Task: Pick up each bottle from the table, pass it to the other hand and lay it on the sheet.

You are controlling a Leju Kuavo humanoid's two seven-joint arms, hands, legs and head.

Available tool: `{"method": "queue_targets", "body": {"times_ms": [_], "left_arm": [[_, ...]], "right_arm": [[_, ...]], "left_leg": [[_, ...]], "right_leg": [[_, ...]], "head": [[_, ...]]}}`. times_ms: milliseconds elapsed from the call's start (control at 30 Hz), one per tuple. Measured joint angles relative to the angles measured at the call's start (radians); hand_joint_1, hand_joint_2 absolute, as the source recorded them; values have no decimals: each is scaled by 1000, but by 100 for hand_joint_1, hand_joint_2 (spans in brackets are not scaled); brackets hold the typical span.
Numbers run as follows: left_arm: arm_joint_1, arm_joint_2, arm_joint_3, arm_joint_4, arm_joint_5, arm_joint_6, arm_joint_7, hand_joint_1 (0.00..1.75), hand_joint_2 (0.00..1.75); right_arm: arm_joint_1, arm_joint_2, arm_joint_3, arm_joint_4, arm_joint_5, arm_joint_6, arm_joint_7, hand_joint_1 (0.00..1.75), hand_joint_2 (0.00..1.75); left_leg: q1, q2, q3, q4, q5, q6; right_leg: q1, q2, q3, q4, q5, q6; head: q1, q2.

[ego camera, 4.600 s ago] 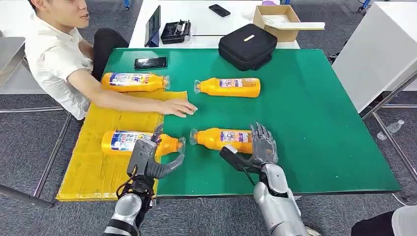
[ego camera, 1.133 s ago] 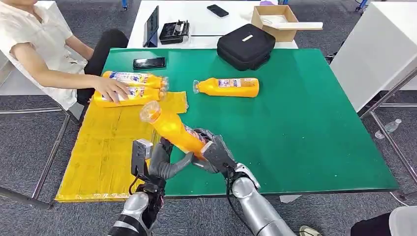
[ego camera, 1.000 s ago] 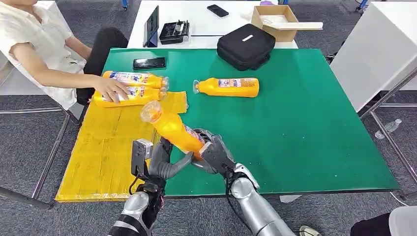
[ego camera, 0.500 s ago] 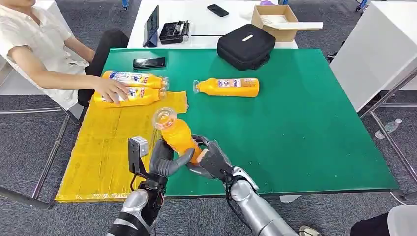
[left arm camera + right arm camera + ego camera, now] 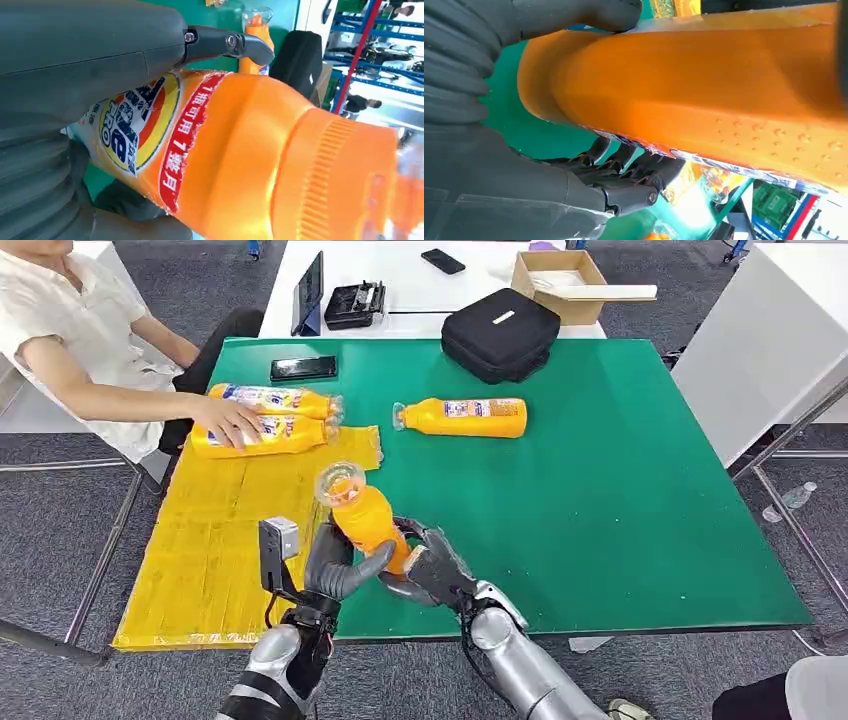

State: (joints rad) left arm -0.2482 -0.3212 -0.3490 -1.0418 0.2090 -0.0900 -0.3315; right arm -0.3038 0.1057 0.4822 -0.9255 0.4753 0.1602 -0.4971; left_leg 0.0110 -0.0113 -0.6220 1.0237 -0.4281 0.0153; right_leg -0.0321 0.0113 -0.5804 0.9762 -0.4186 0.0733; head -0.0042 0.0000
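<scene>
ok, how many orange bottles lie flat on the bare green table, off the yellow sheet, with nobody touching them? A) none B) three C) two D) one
D: one orange bottle lies alone on the green table; two lie at the yellow sheet's far edge under the person's hand, and one is held up.

Bright, even indoor light with soft shadows; both wrist views blur up close.

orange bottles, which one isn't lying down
The bottle held between the left robot hand and right robot hand, cap tilted up. The other three lie flat.
</scene>
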Motion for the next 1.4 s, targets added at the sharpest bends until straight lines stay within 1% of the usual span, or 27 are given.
{"method": "queue_targets", "body": {"times_ms": [433, 467, 500, 767, 1133, 1167, 1200, 1233, 1267, 1300, 1333, 1400], "left_arm": [[-1, 0, 0, 0, 0, 0, 0, 0, 175], [-1, 0, 0, 0, 0, 0, 0, 65, 175], [-1, 0, 0, 0, 0, 0, 0, 175, 175], [-22, -3, -7, 19, -63, 39, 15, 175, 175], [-38, -4, -29, 35, -135, 97, -9, 175, 175], [-38, -4, -32, 35, -140, 100, -10, 175, 175], [-38, -4, -34, 35, -147, 103, -12, 175, 175], [-39, -4, -35, 35, -150, 105, -13, 175, 175], [-39, -4, -37, 35, -152, 106, -13, 175, 175], [-39, -4, -37, 35, -155, 108, -13, 175, 175], [-39, -4, -38, 35, -158, 109, -15, 175, 175], [-40, -4, -40, 35, -166, 111, -15, 175, 175]], "right_arm": [[-2, 0, 7, 6, 0, -8, -2, 175, 175], [-2, 0, 7, 6, 0, -8, -2, 175, 175], [-3, 0, 8, 7, 0, -8, -2, 175, 175], [-8, 0, 16, 9, 5, -15, 3, 175, 175], [-5, -2, 16, 8, -12, -13, 11, 175, 175], [-5, -2, 16, 8, -12, -13, 13, 161, 175], [-5, -2, 17, 6, -12, -13, 15, 150, 175], [-5, -2, 17, 5, -12, -13, 16, 150, 175], [-4, -2, 17, 3, -12, -13, 18, 141, 175], [-4, -2, 17, 3, -12, -14, 19, 138, 175], [-4, -2, 17, 3, -12, -14, 19, 120, 175], [-4, -2, 17, 0, -11, -14, 21, 120, 175]], "left_leg": [[0, 0, 0, 0, 0, 0], [0, 0, 0, 0, 0, 0], [0, 0, 0, 0, 0, 0], [0, 0, 0, 0, 0, 0], [0, 0, 0, 0, 0, 0], [0, 0, 0, 0, 0, 0], [0, 0, 0, 0, 0, 0], [0, 0, 0, 0, 0, 0], [0, 0, 0, 0, 0, 0], [0, 0, 0, 0, 0, 0], [0, 0, 0, 0, 0, 0], [0, 0, 0, 0, 0, 0]], "right_leg": [[0, 0, 0, 0, 0, 0], [0, 0, 0, 0, 0, 0], [0, 0, 0, 0, 0, 0], [0, 0, 0, 0, 0, 0], [0, 0, 0, 0, 0, 0], [0, 0, 0, 0, 0, 0], [0, 0, 0, 0, 0, 0], [0, 0, 0, 0, 0, 0], [0, 0, 0, 0, 0, 0], [0, 0, 0, 0, 0, 0], [0, 0, 0, 0, 0, 0], [0, 0, 0, 0, 0, 0]], "head": [[0, 0], [0, 0], [0, 0], [0, 0], [0, 0], [0, 0], [0, 0], [0, 0], [0, 0], [0, 0], [0, 0], [0, 0]]}}
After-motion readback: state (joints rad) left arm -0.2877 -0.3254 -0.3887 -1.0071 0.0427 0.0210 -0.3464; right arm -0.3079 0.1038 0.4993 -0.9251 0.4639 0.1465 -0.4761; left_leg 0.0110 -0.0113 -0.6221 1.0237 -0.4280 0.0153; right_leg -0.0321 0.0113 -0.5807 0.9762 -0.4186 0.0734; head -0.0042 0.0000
